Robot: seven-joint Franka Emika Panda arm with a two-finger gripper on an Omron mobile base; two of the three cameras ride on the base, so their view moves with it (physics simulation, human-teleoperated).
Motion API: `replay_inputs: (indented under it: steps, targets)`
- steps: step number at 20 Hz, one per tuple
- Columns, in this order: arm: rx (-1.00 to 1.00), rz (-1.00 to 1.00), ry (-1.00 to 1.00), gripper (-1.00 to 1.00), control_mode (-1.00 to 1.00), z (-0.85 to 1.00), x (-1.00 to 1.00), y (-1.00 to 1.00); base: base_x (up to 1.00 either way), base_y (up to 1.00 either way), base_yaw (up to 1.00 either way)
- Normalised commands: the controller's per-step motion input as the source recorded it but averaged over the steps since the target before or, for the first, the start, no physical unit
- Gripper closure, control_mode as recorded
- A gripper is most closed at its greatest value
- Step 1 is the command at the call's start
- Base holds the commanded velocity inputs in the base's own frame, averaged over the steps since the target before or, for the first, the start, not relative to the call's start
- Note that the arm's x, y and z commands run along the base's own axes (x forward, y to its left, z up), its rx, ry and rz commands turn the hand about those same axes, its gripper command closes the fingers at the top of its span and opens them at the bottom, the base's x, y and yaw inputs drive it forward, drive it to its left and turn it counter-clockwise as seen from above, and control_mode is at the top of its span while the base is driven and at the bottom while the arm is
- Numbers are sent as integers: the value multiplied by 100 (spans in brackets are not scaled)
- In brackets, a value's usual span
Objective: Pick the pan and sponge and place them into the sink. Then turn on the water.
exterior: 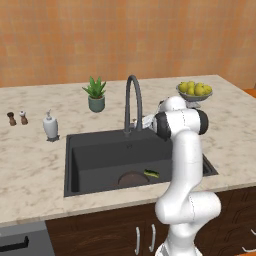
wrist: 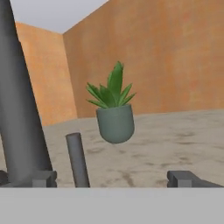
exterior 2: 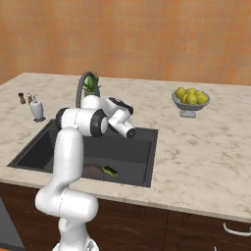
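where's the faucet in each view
Left base view: faucet arches up at centre, behind the sink.
Right base view: its arch rises at upper left, partly behind the arm.
Hand view: its thick dark column runs up the left edge.
Shared landmark: the potted plant beside it.

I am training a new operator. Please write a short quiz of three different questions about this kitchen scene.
1. True or false: the sponge lies in the sink.
2. What fills the bowl on the counter? A lemons, B eggs, C bread.
3. Is water running from the faucet?

Key: 1 true, beside the pan. 2 A. 3 no; no stream shows, and the open gripper is close by the faucet's lever.
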Motion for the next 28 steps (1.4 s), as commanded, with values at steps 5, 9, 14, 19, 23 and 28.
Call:
replay_inputs:
  steps: [5,9,14,19,23,28]
  targets:
    - [0,0,3,100,-100,-15,50,1,0,0,0]
    - [0,0,2,100,-100,-2,31,0,0,0,0]
    - [1,0,7,100,-100,0,18,-7,0,0,0]
    - [9,0,16,100,-100,0,4,-55,0,0,0]
    - [16,0,23,100,-100,0,2,-88,0,0,0]
    - [15,0,21,100,-100,-1,0,-83,0,0,0]
